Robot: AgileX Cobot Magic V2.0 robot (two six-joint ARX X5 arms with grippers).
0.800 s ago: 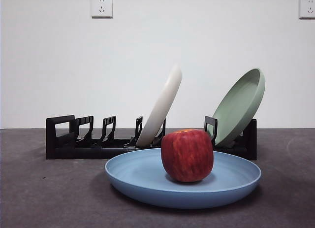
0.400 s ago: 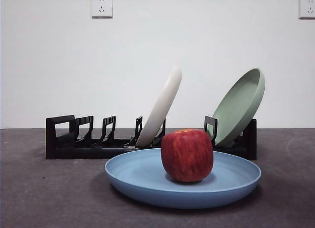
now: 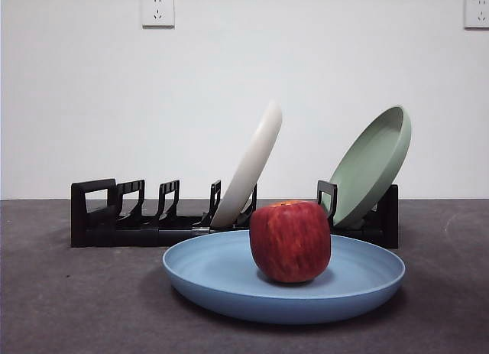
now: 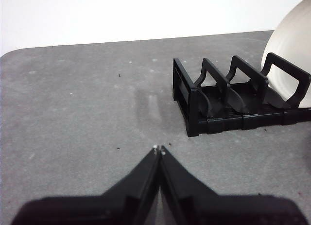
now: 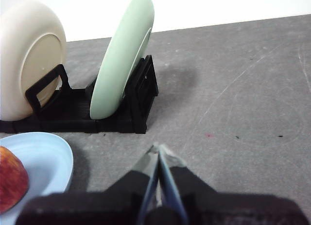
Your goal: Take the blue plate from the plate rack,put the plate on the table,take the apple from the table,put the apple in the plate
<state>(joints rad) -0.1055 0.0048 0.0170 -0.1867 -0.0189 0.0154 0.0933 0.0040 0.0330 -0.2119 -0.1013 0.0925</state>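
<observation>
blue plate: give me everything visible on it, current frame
The blue plate is a wide, shallow, round dish, matte light blue with a low raised rim and faint concentric rings inside. It looks like plastic or matte ceramic. It lies flat and upright on the table, in front of the plate rack, out of any slot. The apple sits in it, right of centre in the front view. No claw touches it; the right wrist view catches one edge.
</observation>
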